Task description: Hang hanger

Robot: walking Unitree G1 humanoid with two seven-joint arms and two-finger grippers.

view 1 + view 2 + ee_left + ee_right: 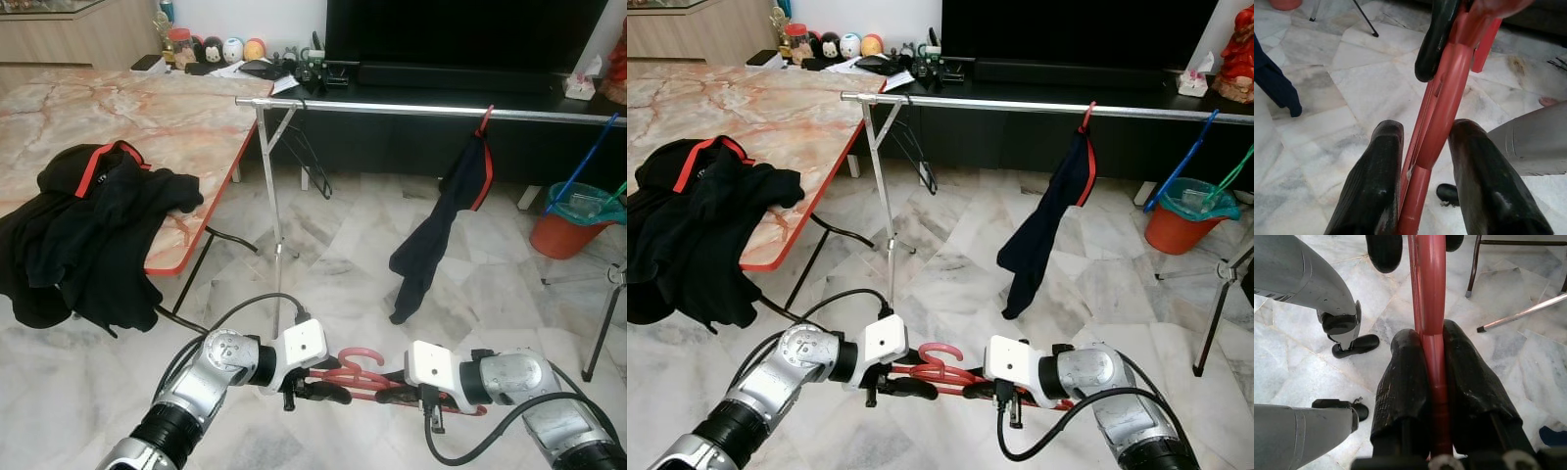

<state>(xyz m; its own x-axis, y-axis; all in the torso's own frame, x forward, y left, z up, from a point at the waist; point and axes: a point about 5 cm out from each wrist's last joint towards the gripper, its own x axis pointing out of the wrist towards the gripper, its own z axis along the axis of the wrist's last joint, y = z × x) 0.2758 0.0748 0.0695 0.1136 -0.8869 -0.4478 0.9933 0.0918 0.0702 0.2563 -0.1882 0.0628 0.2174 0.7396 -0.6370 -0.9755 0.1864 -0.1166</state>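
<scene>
A red hanger (358,375) is gripped by one of 2 pairs of black fingers (1405,382), on silver arms with white wrist blocks. The floor (323,264) is tiled in white marble veined with grey. The table (147,117) is patterned in pink-and-cream marble with a red edge. Black clothing (93,225) with red trim is seen on it. A dark navy garment (446,220) edged in red is hung from a silver rail (411,109). An orange bucket (563,235) is lined with teal.

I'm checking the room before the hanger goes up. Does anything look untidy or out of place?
Yes. A black garment with red trim lies crumpled on the marble table, spilling over its near edge. On the rail, a dark garment dangles lopsided from a red hanger hook.
</scene>
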